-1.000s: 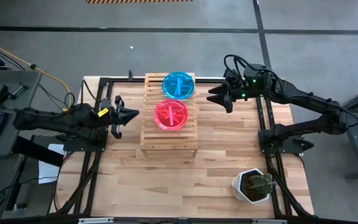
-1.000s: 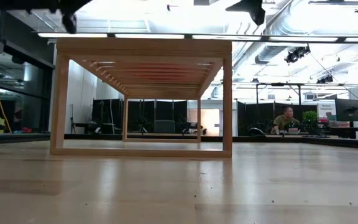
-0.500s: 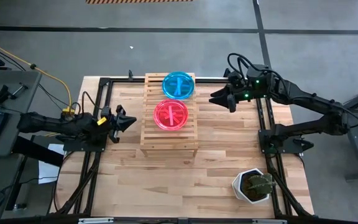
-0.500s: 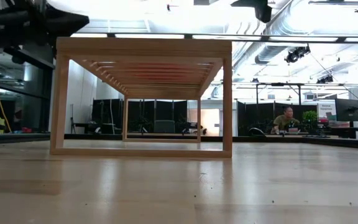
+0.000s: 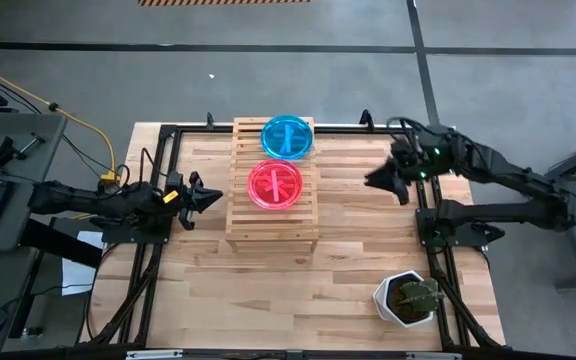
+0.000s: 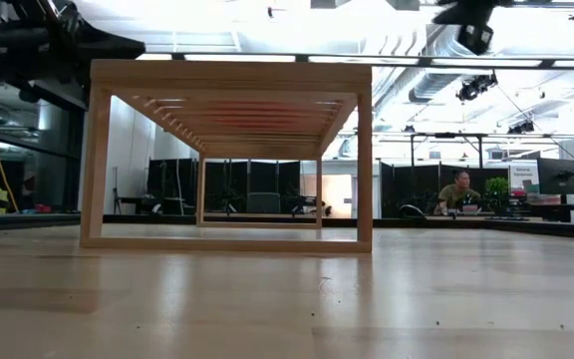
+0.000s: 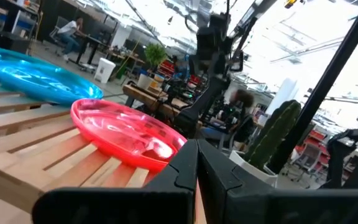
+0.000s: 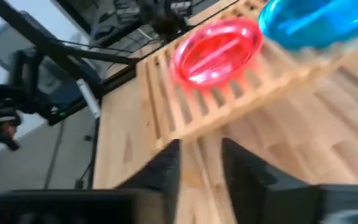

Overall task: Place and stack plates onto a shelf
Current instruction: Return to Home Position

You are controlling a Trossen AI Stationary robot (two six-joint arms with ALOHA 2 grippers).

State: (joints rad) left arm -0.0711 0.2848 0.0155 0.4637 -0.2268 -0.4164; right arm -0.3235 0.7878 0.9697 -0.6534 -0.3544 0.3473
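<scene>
My left claw (image 5: pixel 211 196), closed on nothing, and my right claw (image 5: pixel 376 181), fingers parted and empty, have both drawn back from the shelf (image 5: pixel 238 215); pink plates (image 5: pixel 275 184) and teal plates (image 5: pixel 288 136) sit stacked on it, side by side; stacking appears complete.
</scene>
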